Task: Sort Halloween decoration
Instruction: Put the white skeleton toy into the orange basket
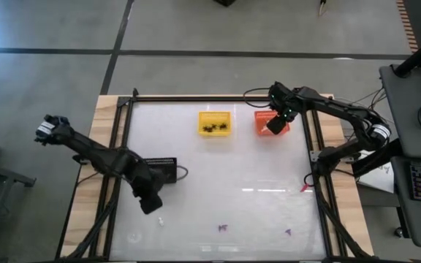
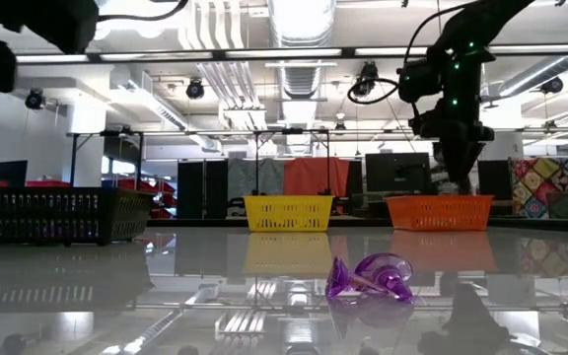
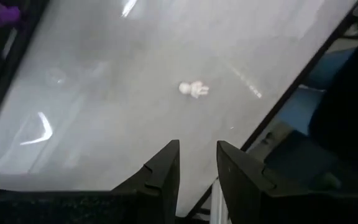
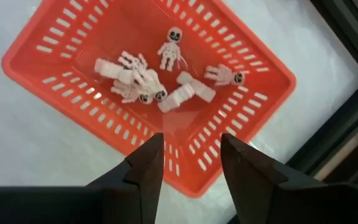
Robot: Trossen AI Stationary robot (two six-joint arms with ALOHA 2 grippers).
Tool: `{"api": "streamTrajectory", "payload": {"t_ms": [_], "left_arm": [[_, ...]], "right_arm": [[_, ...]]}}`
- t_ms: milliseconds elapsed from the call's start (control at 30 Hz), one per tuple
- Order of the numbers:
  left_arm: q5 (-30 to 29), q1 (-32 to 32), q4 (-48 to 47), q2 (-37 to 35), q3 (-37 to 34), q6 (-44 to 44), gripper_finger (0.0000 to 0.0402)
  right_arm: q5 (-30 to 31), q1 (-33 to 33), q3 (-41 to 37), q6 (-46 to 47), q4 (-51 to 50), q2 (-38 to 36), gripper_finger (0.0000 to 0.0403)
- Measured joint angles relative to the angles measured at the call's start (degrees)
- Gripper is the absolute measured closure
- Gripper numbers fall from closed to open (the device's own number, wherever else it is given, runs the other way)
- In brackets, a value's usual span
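Note:
Of the Halloween decoration, a small white trinket (image 3: 194, 89) lies on the white table near the front left (image 1: 161, 219). Two purple trinkets (image 1: 223, 228) (image 1: 288, 232) lie near the front edge, one showing close up in the low view (image 2: 368, 276). My left gripper (image 3: 197, 163) hangs open above the table, short of the white trinket (image 1: 150, 201). My right gripper (image 4: 191, 155) hangs open over the orange basket (image 4: 73, 37), in which several white skeleton trinkets (image 4: 143, 87) lie. The yellow basket (image 1: 215, 114) holds black trinkets (image 1: 215, 128).
A black rectangular tray (image 1: 163, 169) stands at the left, beside my left arm. Dark frame rails (image 1: 314, 146) run along the table's sides and back. The table's middle (image 1: 232, 175) has free room between the baskets and the front trinkets.

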Motion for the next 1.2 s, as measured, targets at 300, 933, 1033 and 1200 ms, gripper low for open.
{"api": "streamTrajectory", "payload": {"t_ms": [300, 933, 1033, 1200], "left_arm": [[8.69, -3.52, -0.18, 5.93, 2.86, -8.12, 0.0288], [-2.65, -6.62, 5.56, 15.49, 3.35, -39.14, 0.0249], [-2.65, -7.76, 7.46, 17.95, 3.32, -42.73, 0.0249], [-3.54, -8.12, 8.49, 21.87, 3.3, -49.81, 0.0249]], "right_arm": [[1.09, 0.0, 4.23, -1.4, -1.09, -0.79, 0.024], [0.96, 0.04, 8.49, 5.4, -4.87, -0.85, 0.0227], [0.96, 0.04, 8.49, 5.75, -6.44, -1.12, 0.0227], [1.0, 0.04, 8.49, 3.05, -6.76, -1.27, 0.0227]]}}
